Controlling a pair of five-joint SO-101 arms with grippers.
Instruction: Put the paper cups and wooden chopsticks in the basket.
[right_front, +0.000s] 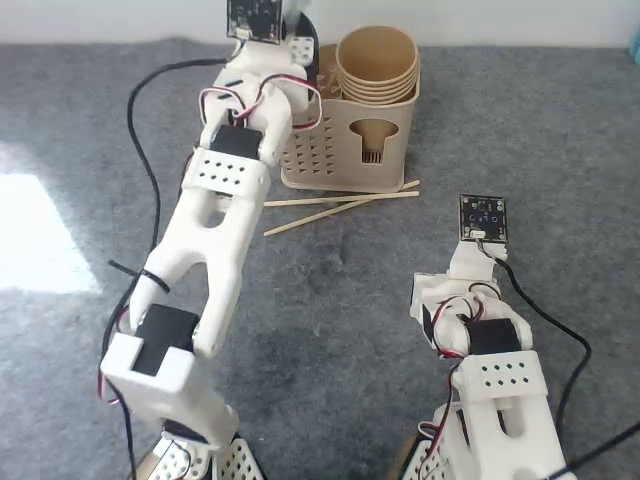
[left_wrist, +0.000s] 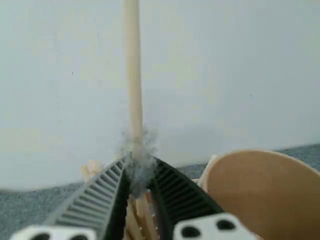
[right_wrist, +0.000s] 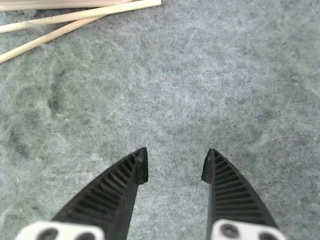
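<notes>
Left claw (left_wrist: 137, 162) grips chopstick (left_wrist: 132, 75) over grey carpet (right_front: 560, 130), facing white wall (left_wrist: 240, 65)

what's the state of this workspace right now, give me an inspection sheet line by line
surface: grey carpet, a bright patch of light at one edge
job's things: paper cups stacked in the basket; loose chopsticks lying on the carpet in front of the basket; one chopstick held
clutter: nothing seen
end effectors: left end effector shut on the chopstick, beside the cups; right end effector open above bare carpet
cables: black cable beside the left arm, another off the right arm
surroundings: white wall behind the basket
</notes>
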